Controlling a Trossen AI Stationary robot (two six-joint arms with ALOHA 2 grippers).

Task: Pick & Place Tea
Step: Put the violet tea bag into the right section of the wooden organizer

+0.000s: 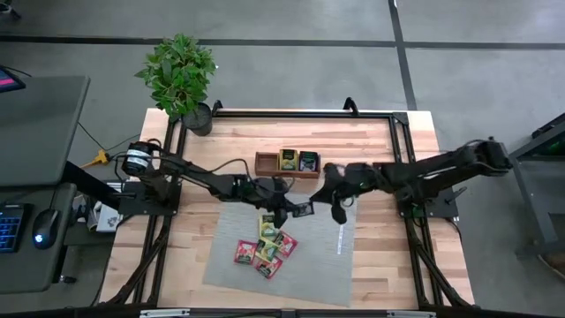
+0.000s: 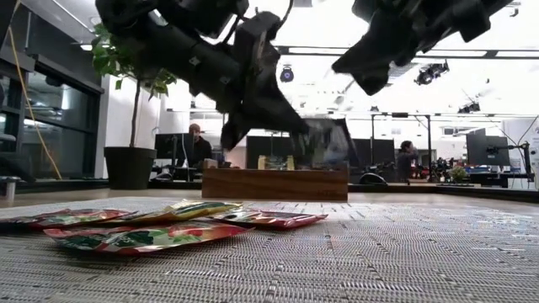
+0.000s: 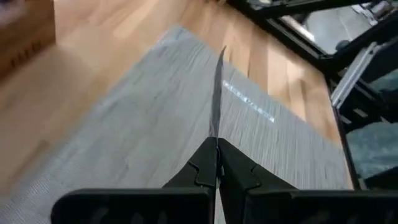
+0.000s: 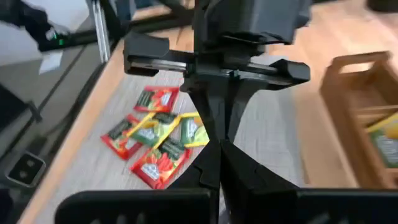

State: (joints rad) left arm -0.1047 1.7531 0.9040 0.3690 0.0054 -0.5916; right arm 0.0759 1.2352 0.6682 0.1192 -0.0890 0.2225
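Note:
My left gripper [image 1: 296, 208] hangs over the far part of the grey mat [image 1: 318, 265], shut on a dark tea sachet [image 1: 304, 210]. The left wrist view shows that sachet edge-on [image 3: 216, 93]. My right gripper [image 1: 339, 214] hovers just to the right of it, shut and empty [image 4: 219, 155]. Several red, yellow and green sachets [image 1: 265, 247] lie flat in a loose heap on the mat. The brown wooden tray [image 1: 265, 164] stands on the table beyond the mat, with sachets standing in its middle and right compartments. My left gripper pinches the dark sachet between its two fingers at one edge [image 3: 215, 134]. The sachet sticks out past the fingertips, thin edge toward the wrist camera, lifted clear of the mat [image 2: 324, 141].
A potted plant [image 1: 181, 79] stands at the table's far left corner. The black frame rail [image 1: 291, 113] runs along the far edge. The mat's right half and the wood around it are bare. People sit in the room behind the table [image 2: 195, 139].

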